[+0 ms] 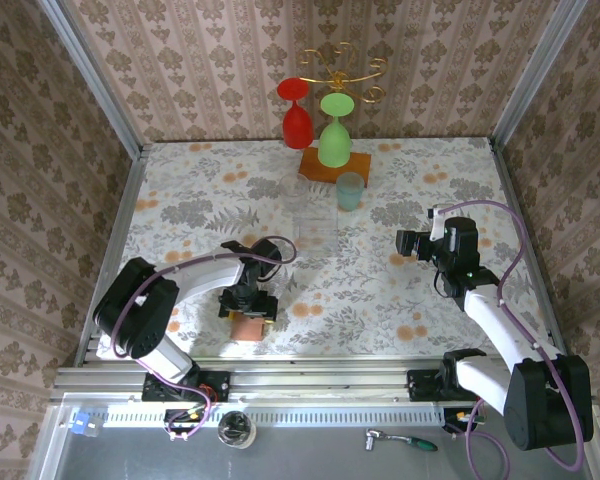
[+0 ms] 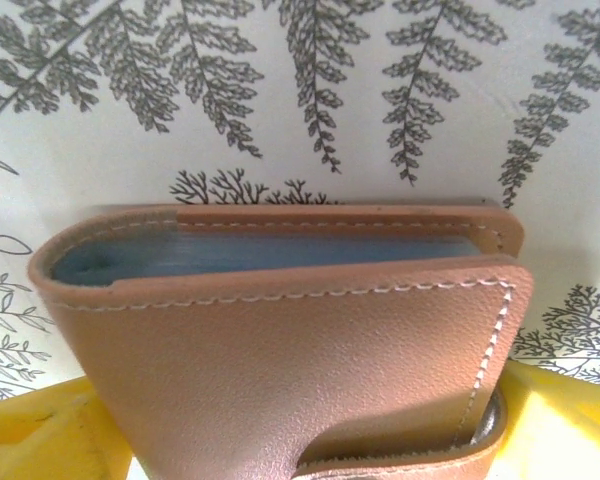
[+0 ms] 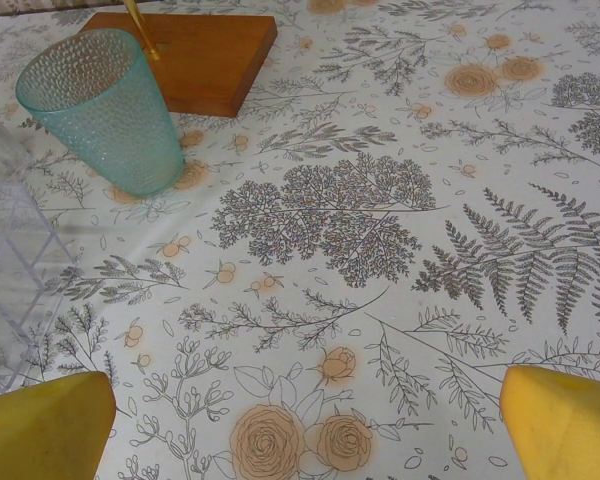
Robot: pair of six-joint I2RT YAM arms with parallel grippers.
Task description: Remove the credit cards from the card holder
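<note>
Teal cup (image 3: pixel 100 110) faces wide right end effector (image 3: pixel 305 425); wide left end effector (image 2: pixel 300 432) straddles card holder (image 2: pixel 280 320).

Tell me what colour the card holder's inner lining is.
Grey-blue lining, inside the tan-brown card holder; the left wrist view shows it best.

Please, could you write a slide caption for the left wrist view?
Closed tan card holder on the fern-print table, flanked by the left pincer's yellow fingertips.

A teal cup (image 3: pixel 100 110) stands near a wooden block (image 3: pixel 205 60).
</note>
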